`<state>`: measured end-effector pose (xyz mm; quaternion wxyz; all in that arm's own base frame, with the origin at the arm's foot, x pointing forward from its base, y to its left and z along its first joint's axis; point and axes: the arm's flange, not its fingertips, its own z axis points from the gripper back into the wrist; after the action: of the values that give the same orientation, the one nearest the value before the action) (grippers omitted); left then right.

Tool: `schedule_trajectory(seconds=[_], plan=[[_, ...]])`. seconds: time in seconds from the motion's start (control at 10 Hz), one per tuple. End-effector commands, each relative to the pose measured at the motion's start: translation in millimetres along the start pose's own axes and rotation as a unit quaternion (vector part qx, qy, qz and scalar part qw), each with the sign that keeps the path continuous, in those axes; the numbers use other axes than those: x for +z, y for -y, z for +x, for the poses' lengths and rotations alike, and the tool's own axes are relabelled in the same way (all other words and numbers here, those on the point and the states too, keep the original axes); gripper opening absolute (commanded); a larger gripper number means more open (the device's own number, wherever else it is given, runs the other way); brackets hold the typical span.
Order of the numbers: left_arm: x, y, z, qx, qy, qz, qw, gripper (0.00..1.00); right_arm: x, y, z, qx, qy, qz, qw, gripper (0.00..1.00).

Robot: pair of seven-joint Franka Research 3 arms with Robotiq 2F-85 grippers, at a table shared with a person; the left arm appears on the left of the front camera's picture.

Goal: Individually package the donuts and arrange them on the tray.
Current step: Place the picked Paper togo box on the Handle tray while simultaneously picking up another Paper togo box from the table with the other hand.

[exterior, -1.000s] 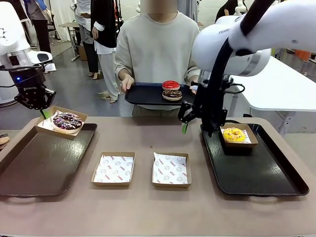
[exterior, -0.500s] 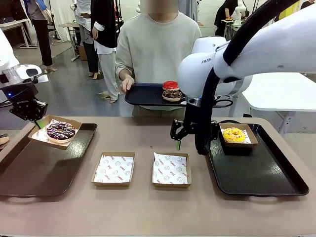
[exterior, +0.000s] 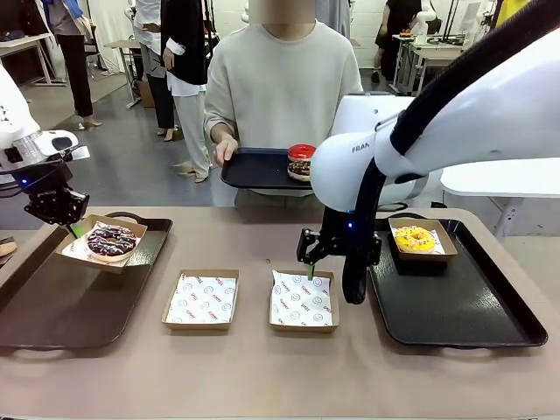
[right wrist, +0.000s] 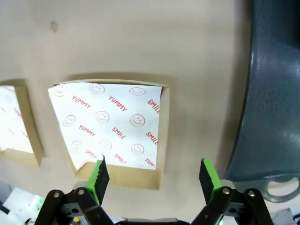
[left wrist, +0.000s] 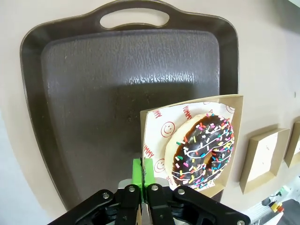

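Right hand (right wrist: 152, 168), released, swung over the "YUMMY SMILE" box (right wrist: 136, 177); left hand (left wrist: 143, 168) clenches the carton (left wrist: 237, 136) under the sprinkled donut (left wrist: 204, 150).

From between the arms we look across the table (exterior: 262, 385) at the person (exterior: 280, 79) on its far side, taking in its whole width. Our left wrist camera faces down, close above the brown tray (left wrist: 93, 93) and donut box (left wrist: 157, 140), which the front view shows at left. Our right wrist camera faces down, close over the empty lined box (right wrist: 112, 122) and the black tray (right wrist: 276, 93) edge, both seen mid-table from the front.
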<state>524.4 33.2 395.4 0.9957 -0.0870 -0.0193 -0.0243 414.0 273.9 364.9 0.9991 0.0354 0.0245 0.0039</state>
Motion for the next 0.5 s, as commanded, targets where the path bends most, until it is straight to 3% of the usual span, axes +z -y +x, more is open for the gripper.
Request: schedule_trajectory(seconds=[0.0,0.4], plan=[[0,-1,9,-0.007,0.014,-0.011,1.0,0.01,-16,6,-5,-0.02,0.017,-0.003,1.0,1.0],[-8,8,19,0.009,0.019,-0.014,1.0,0.01,-30,11,0,-0.026,0.007,0.005,1.0,1.0]])
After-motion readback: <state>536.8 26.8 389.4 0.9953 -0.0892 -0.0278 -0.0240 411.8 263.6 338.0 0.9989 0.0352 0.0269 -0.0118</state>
